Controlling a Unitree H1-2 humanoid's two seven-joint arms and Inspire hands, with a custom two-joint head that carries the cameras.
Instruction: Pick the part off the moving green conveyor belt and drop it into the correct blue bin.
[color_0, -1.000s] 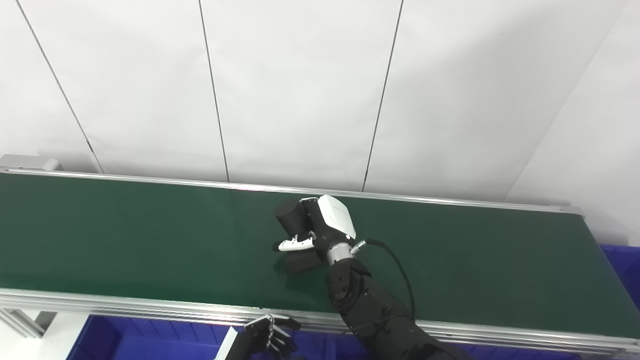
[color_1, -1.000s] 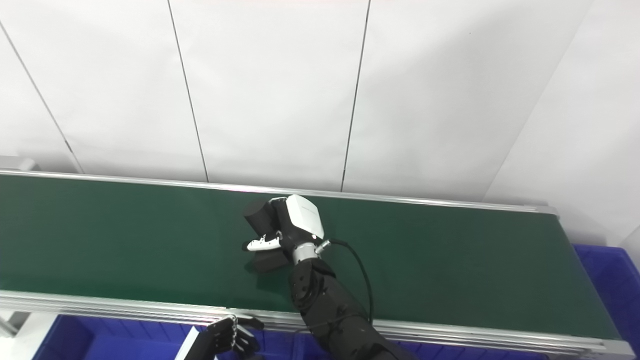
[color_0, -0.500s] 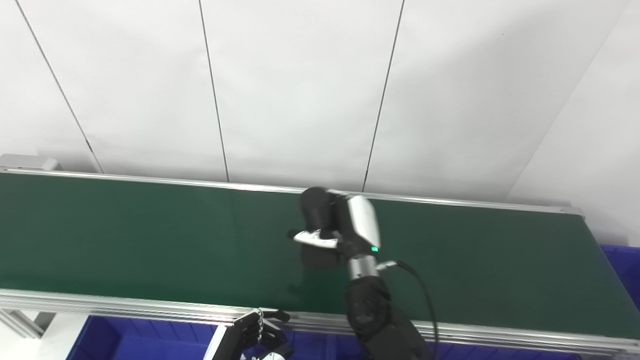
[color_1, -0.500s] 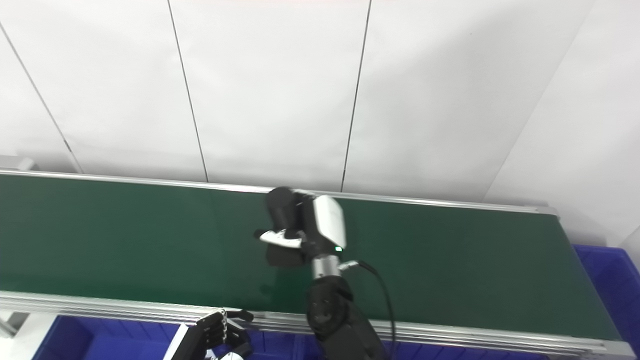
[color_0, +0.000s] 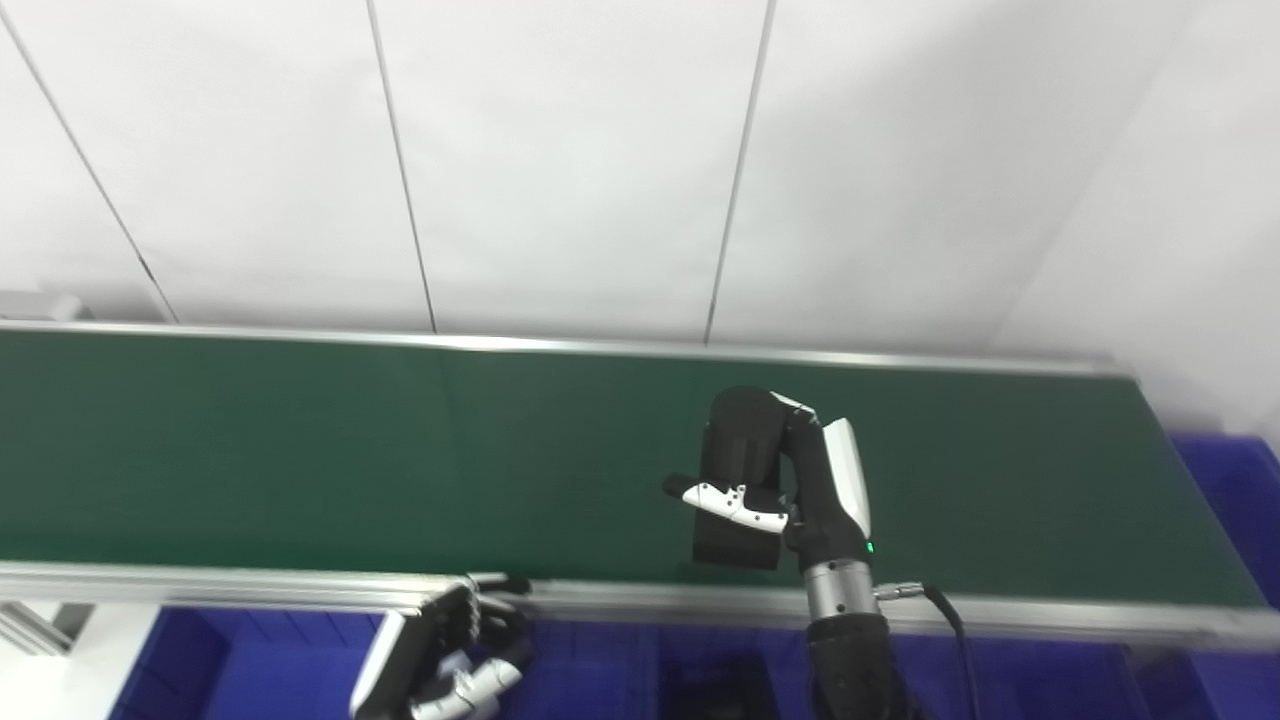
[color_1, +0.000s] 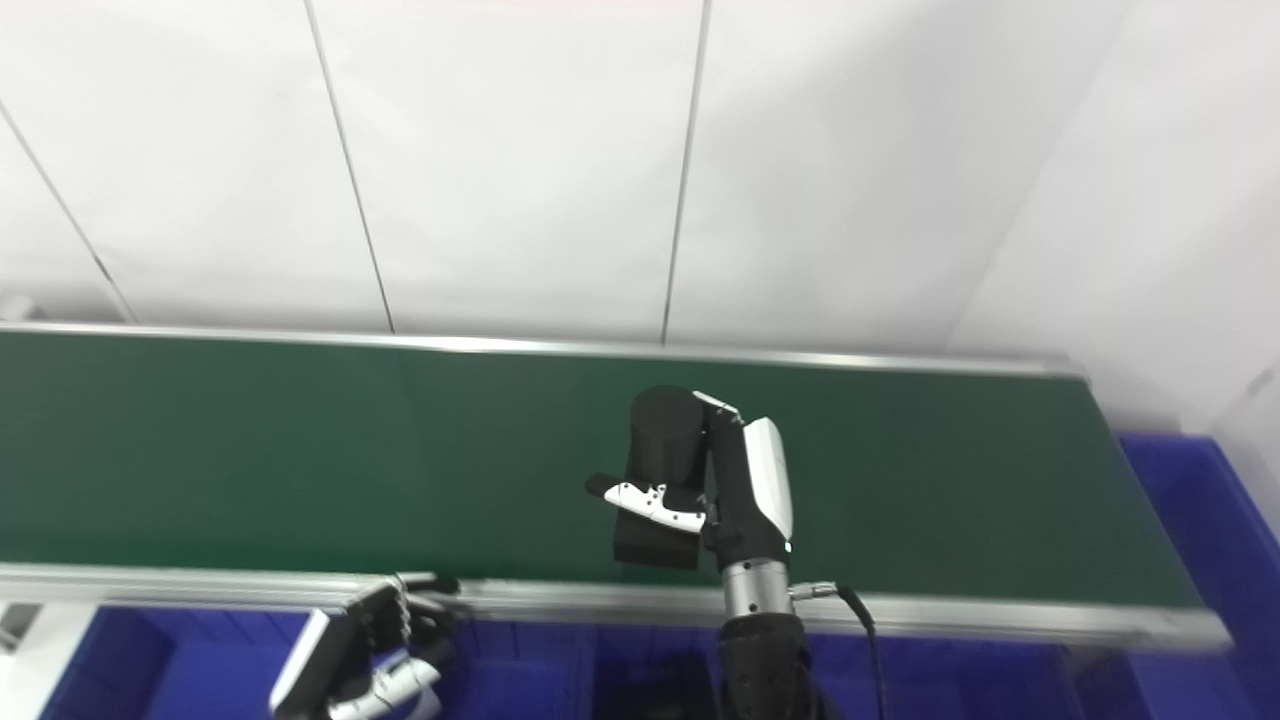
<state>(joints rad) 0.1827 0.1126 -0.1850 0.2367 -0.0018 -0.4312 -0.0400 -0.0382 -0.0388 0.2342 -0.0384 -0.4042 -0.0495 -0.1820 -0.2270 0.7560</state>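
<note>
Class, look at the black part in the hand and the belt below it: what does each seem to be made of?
Black part: probably matte plastic or rubber; dull, no glints. Belt: green, smooth, likely rubber or PVC; faint sheen. Right hand grips the part.

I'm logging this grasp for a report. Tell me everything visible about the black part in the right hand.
The black part is a matte, dark cylinder with a blockier lower end, upright with a slight tilt. The right hand is shut on it, fingers wrapped round its far side, the black-tipped white thumb across its front. It appears lifted over the green belt, near the front rail.
</note>
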